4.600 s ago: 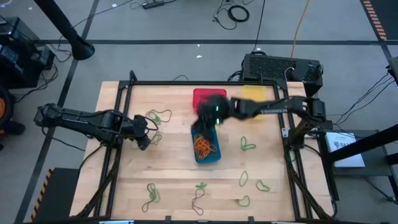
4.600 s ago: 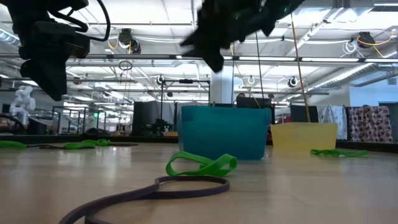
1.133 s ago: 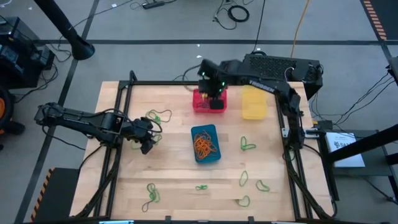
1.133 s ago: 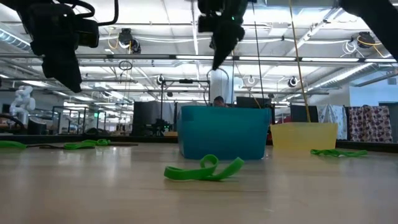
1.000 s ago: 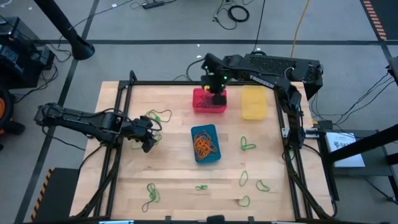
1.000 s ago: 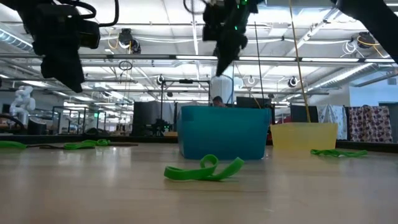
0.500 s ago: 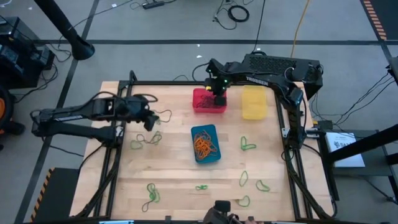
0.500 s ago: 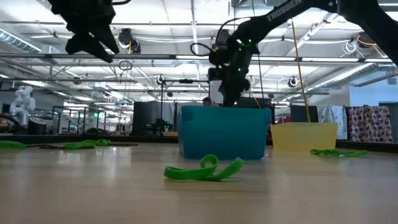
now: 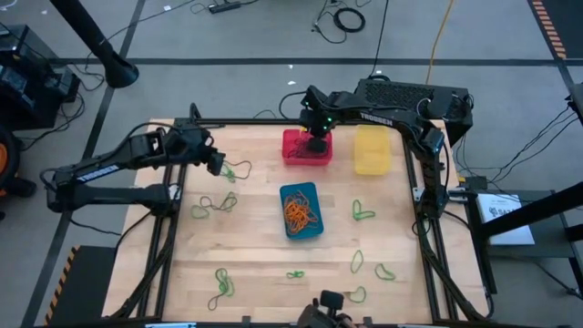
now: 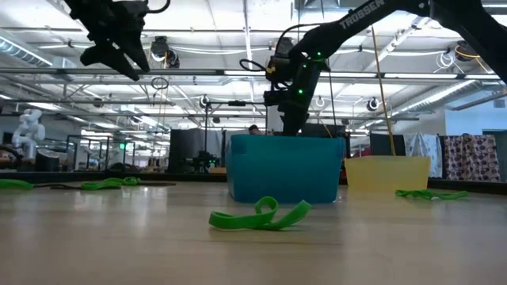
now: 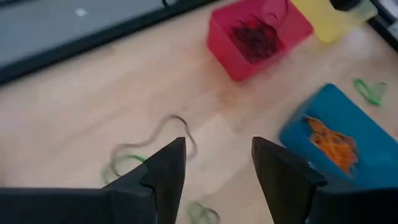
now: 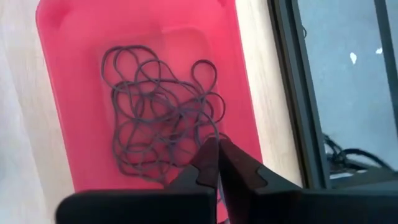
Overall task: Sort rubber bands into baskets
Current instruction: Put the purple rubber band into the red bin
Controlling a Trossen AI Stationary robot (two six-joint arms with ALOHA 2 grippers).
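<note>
While the right end effector (image 12: 217,144) hangs over the red basket (image 9: 307,147) at the far middle of the counter (image 9: 255,246), its fingers are pressed together; whether a strand is pinched between them cannot be told. Dark rubber bands (image 12: 163,130) lie tangled in that red basket. Just right of it stands the yellow basket (image 9: 372,149), with nothing visible inside, and nearer the middle of the counter the blue basket (image 9: 301,210) holds a heap of orange rubber bands (image 9: 300,212).

Over the far left of the counter the left end effector (image 11: 214,163) hovers with its fingers spread and nothing between them, above a dark loop (image 11: 163,134) lying beside green rubber bands (image 9: 212,206). More green bands (image 9: 363,214) are scattered right of the blue basket and along the near edge (image 9: 221,283), one of them folded flat on the wood in front of the blue tub (image 10: 259,215).

Judging by how they lie, the bands are light, thin and limp, likely to snag on one another or cling to a fingertip on release. A pinch on a raised or doubled part of a loop, away from its neighbours, looks the safest hold.
</note>
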